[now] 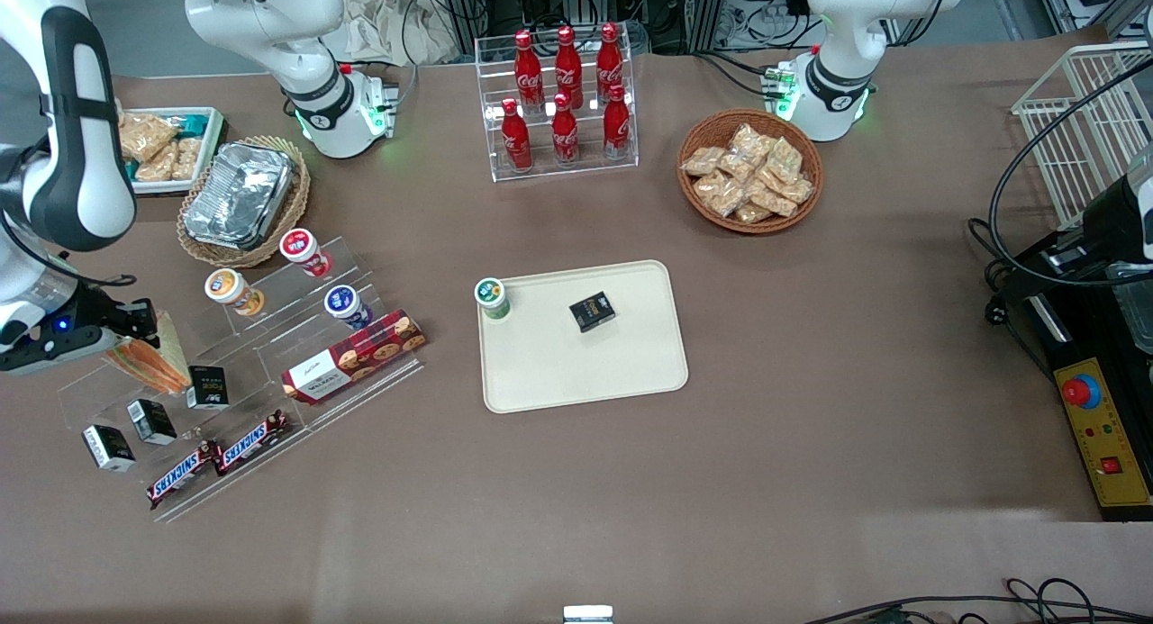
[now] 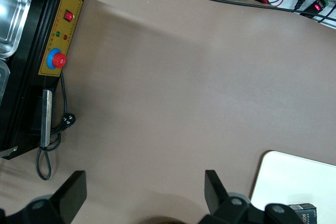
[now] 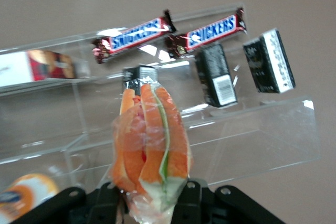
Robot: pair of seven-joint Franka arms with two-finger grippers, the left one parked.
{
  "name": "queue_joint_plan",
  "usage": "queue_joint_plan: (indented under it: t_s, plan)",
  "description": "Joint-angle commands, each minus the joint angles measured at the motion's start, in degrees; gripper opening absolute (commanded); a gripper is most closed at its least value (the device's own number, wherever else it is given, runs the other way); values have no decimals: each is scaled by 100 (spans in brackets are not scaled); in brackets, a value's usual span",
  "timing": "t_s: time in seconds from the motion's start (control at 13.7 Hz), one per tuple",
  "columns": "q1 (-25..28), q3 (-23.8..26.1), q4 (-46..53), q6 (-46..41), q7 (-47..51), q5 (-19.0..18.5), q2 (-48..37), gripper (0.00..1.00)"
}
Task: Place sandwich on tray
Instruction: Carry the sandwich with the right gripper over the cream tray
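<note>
Over the clear display rack [image 1: 225, 372], well apart from tray [image 1: 585, 372]: pincer [image 3: 149, 195] clamped around sandwich [image 3: 152, 145].

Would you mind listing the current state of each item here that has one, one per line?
gripper: shut on the sandwich, above the clear display stand.
sandwich: wrapped, held in the fingers, not yet on the tray.
tray: flat on the table, holding a green-lidded cup and a small black box.
foil container: lid on, in a wicker basket.
cola bottles: upright, capped, in a clear rack.
</note>
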Motion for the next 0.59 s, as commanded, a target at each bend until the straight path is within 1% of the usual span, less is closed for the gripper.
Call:
queue_joint_plan:
  t_s: [0.0,0.07,0.22,0.37,0.51]
  plan:
    - [438,12,375,-834,-449,-28,-503,0]
    - [614,12,568,-1089,-712,-55,-556,0]
    - [1096,12,902,-1398,-881,-55,-618,0]
    - [1676,12,1237,-1444,-917,-107,-557,0]
    - [2256,12,1439,-1295,-943,-388,-382,0]
